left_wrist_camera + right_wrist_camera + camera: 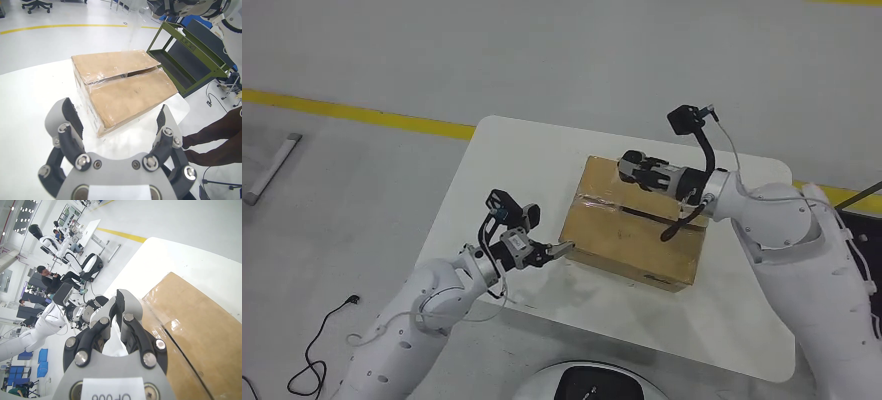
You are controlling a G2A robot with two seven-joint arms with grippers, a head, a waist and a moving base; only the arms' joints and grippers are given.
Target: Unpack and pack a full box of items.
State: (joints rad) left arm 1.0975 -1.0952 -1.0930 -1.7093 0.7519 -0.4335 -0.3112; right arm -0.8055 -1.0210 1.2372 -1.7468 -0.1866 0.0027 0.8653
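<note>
The box lies about mid-table, flaps down. Its long axis runs across the robot's front, and the taped centre seam follows that axis. The seam is parted toward the box's right end, where a dark gap shows under the slightly raised far flap. The right gripper hangs over that far flap, just above its outer edge and pointing along the box's length; in its own wrist view the right gripper has its fingers drawn almost together. A clear strip seems to rise from the box's far edge toward it, though I cannot tell whether the fingers pinch it. The left gripper sits off the box's left short end, by the corner nearer the robot, close to the box but apart from it. Seen from its wrist, the left gripper is spread wide and holds nothing, with the box straight ahead. Opening comes first, and I judge the right arm better placed for it, being already above the flaps. The left would have to rise over the near flap to reach the seam.
</note>
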